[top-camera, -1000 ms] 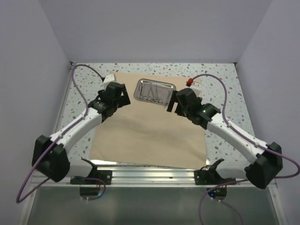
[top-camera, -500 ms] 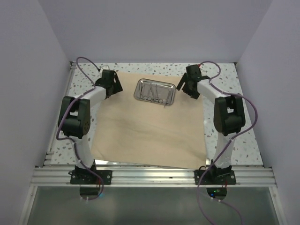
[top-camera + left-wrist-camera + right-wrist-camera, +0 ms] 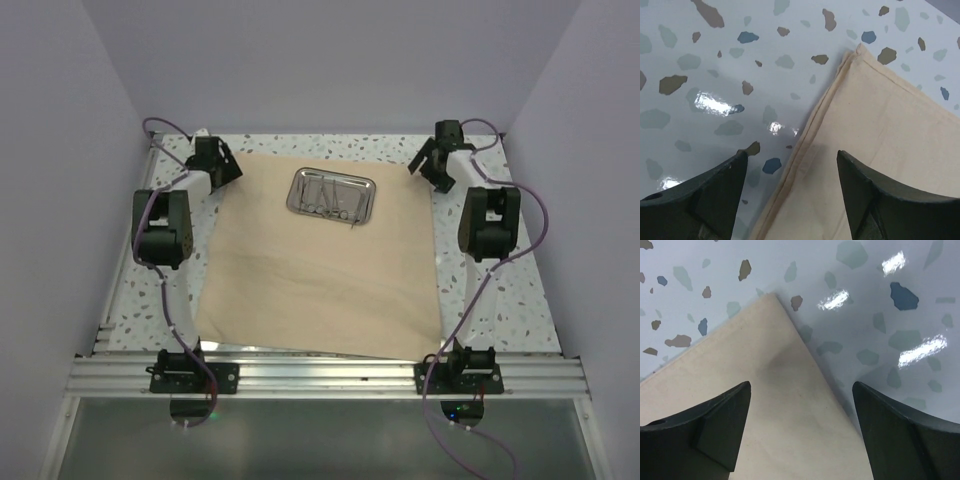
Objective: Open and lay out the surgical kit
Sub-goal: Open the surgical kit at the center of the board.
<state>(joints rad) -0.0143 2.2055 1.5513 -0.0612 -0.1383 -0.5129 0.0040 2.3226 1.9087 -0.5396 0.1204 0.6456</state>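
Straddling cloth wrap edges: left gripper, right gripper.

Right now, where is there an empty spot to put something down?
The big bare cloth between the tray and the near rail. The far edge is crowded: tray in the middle, left gripper and right gripper open at the cloth's corners.

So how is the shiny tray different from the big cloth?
The tray is small, shiny metal; the cloth is big, dull tan. The tray holds slim metal tools; the cloth lies spread flat with the tray sitting on it. Both are rectangles.
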